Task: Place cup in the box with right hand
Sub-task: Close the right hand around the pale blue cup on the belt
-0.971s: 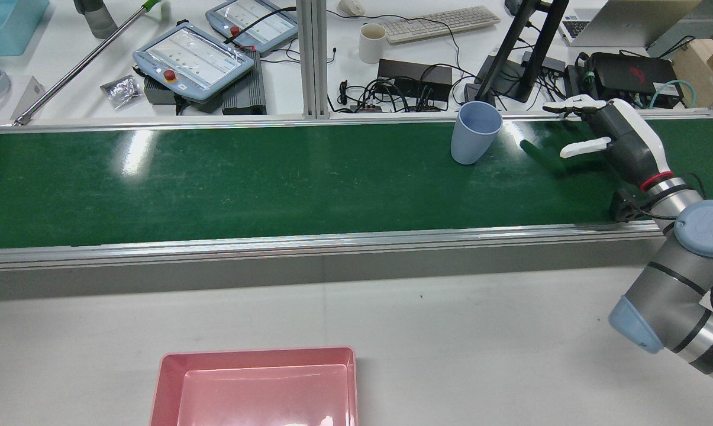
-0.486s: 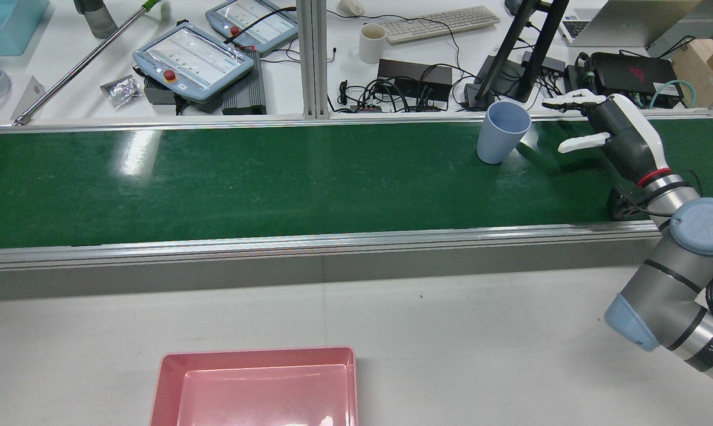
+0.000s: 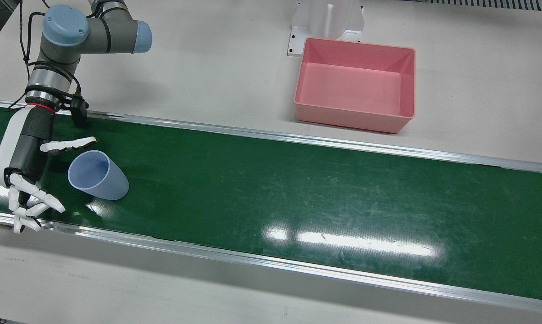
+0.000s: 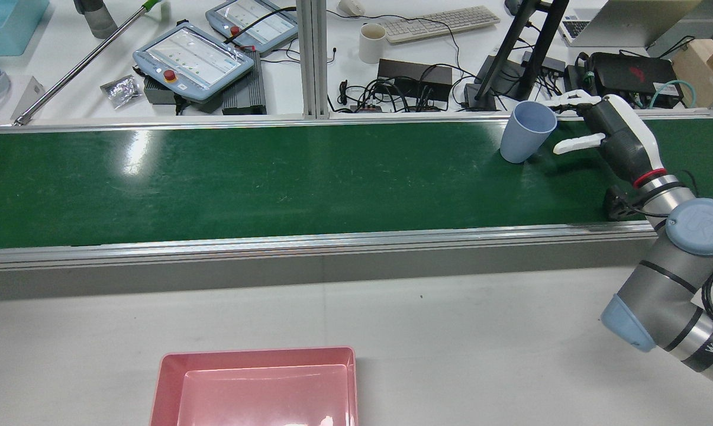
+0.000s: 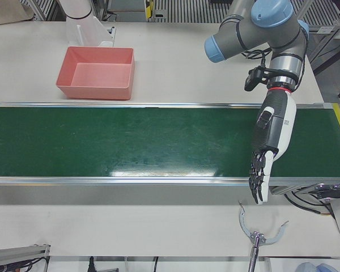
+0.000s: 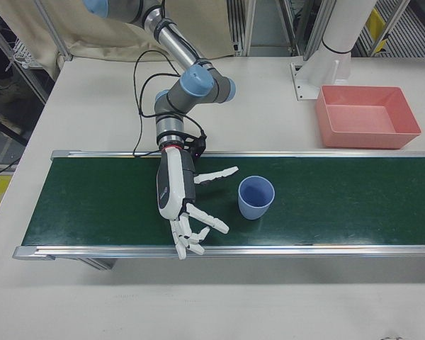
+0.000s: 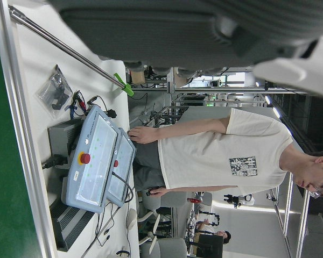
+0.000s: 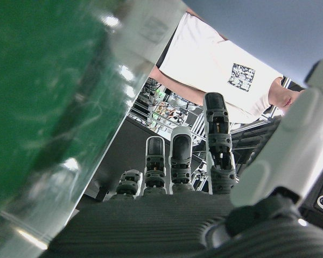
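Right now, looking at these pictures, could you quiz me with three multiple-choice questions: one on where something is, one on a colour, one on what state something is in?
1. Where does the blue cup stand?
A. inside the box
B. on the green belt
C. on the white table

2. What colour is the box?
A. pink
B. yellow
C. black

3. What is the right hand doing?
A. gripping the cup
B. resting in the box
C. open beside the cup, holding nothing

Answers:
1. B, since the right-front view shows the cup upright on the belt, far from the box.
2. A, since the front view shows a pink box with nothing in it.
3. C, since its fingers are spread with a gap to the cup.
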Motion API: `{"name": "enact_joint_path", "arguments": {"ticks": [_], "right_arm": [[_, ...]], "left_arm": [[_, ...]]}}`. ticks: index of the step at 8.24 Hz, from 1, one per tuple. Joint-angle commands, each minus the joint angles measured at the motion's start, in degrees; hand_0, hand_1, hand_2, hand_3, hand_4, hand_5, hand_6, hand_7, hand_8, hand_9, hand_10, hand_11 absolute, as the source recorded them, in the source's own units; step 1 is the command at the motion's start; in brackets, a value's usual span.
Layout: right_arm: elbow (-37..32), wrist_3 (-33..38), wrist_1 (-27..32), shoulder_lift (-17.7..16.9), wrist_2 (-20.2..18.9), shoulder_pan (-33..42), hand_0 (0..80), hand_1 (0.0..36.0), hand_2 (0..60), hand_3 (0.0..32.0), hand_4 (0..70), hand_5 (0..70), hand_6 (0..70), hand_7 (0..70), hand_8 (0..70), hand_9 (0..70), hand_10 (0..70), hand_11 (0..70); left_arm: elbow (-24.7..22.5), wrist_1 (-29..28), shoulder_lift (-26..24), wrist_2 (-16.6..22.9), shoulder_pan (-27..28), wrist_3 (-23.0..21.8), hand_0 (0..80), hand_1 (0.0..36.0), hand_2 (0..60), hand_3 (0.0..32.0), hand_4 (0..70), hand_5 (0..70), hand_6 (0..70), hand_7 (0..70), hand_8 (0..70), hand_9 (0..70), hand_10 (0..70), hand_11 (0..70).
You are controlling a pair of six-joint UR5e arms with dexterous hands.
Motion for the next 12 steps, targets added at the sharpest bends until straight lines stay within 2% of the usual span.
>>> {"name": "enact_joint_path", "arguments": {"ticks": [1,4,5,6,7,9,10,11,12], "right_arm": [[-0.19,-0.02,0.00,0.02,0.09,-0.13,46.2,0.0,0.0,0.0,34.8,2.6,14.2,65.3,11.6,27.9,5.6,8.5],[-0.02,0.15,-0.09,-0.07,1.58,0.05,46.0,0.2,0.0,0.0,36.4,2.5,14.6,67.1,12.4,29.2,5.9,8.9],[0.07,0.07,-0.17,-0.07,1.59,0.14,45.9,2.1,0.0,0.0,43.6,2.2,15.8,70.0,13.5,31.6,6.5,9.5],[0.16,0.07,-0.26,-0.16,1.59,0.31,43.5,1.7,11.8,0.0,70.0,0.0,14.8,68.9,12.3,29.3,8.7,11.3],[0.25,0.07,-0.26,-0.33,1.59,0.57,40.2,5.6,29.3,0.0,70.0,0.0,14.7,68.9,11.8,28.6,8.9,11.1],[0.86,0.07,-0.87,-0.59,1.50,1.36,46.1,12.4,37.3,0.0,70.0,0.0,15.8,70.0,12.8,30.2,9.0,11.8],[1.73,0.07,-1.23,-0.68,1.50,1.98,46.7,15.5,45.5,0.0,70.0,0.0,15.7,70.0,12.8,29.9,9.1,12.1],[5.57,-0.11,-1.49,-1.55,1.50,2.85,46.9,16.8,49.1,0.0,70.0,0.2,15.5,69.5,12.6,29.4,9.2,12.4],[11.87,-0.54,-3.75,-3.04,1.41,3.12,46.9,16.9,49.2,0.0,70.0,0.3,15.4,68.9,12.7,29.4,9.2,12.4]], "left_arm": [[0.00,0.00,0.00,0.00,0.01,0.00,0.0,0.0,0.0,0.0,0.0,0.0,0.0,0.0,0.0,0.0,0.0,0.0],[0.00,0.00,0.00,0.00,0.01,0.00,0.0,0.0,0.0,0.0,0.0,0.0,0.0,0.0,0.0,0.0,0.0,0.0],[0.00,0.00,0.00,0.00,0.01,0.00,0.0,0.0,0.0,0.0,0.0,0.0,0.0,0.0,0.0,0.0,0.0,0.0],[0.00,0.00,0.00,0.00,0.01,0.00,0.0,0.0,0.0,0.0,0.0,0.0,0.0,0.0,0.0,0.0,0.0,0.0],[0.00,0.00,0.00,0.00,-0.07,0.00,0.0,0.0,0.0,0.0,0.0,0.0,0.0,0.0,0.0,0.0,0.0,0.0],[0.00,0.00,0.00,0.00,-0.08,0.00,0.0,0.0,0.0,0.0,0.0,0.0,0.0,0.0,0.0,0.0,0.0,0.0],[0.00,0.00,0.00,0.00,0.01,0.00,0.0,0.0,0.0,0.0,0.0,0.0,0.0,0.0,0.0,0.0,0.0,0.0],[0.00,0.00,0.00,0.00,0.01,0.00,0.0,0.0,0.0,0.0,0.0,0.0,0.0,0.0,0.0,0.0,0.0,0.0],[0.00,0.00,0.00,0.00,0.01,0.00,0.0,0.0,0.0,0.0,0.0,0.0,0.0,0.0,0.0,0.0,0.0,0.0]]}}
